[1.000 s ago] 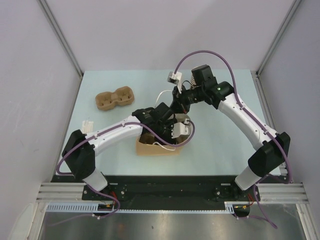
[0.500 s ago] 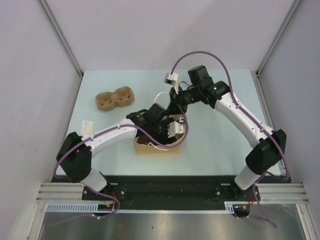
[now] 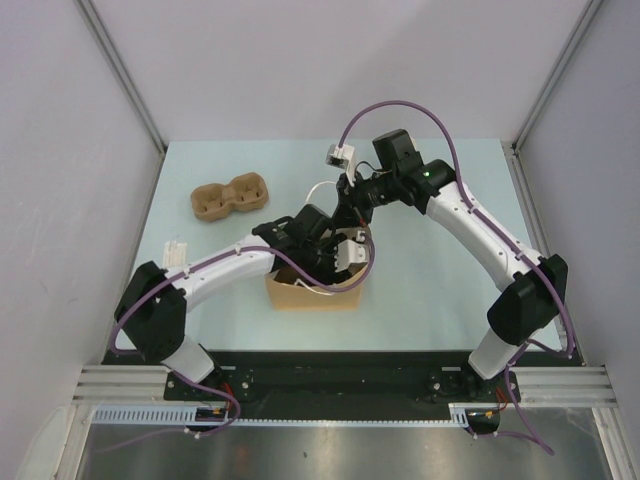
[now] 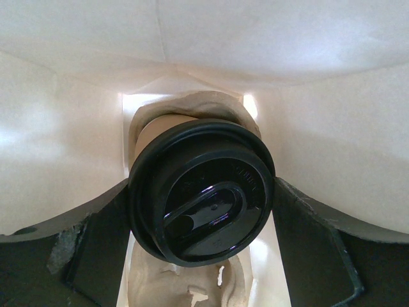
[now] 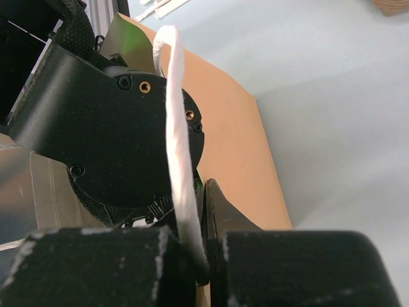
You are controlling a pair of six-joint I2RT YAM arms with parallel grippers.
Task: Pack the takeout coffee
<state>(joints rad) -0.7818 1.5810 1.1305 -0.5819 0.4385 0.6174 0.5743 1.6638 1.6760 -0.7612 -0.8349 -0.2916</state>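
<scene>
Top external view: on the pale table a brown paper bag stands open near the front edge, with both arms meeting over its mouth. Well apart at the back left lies a two-cup pulp carrier, untouched.

The left gripper reaches down inside the bag, its dark fingers pressed against either side of the takeout coffee, which it grips with the black lid facing the left wrist camera. Paper walls close around the cup, so it is well inside the bag; whether it rests on the bottom cannot be told.

The right gripper is clenched on the bag's white handle, probably to hold the mouth open and steady the bag while the cup goes in.
</scene>
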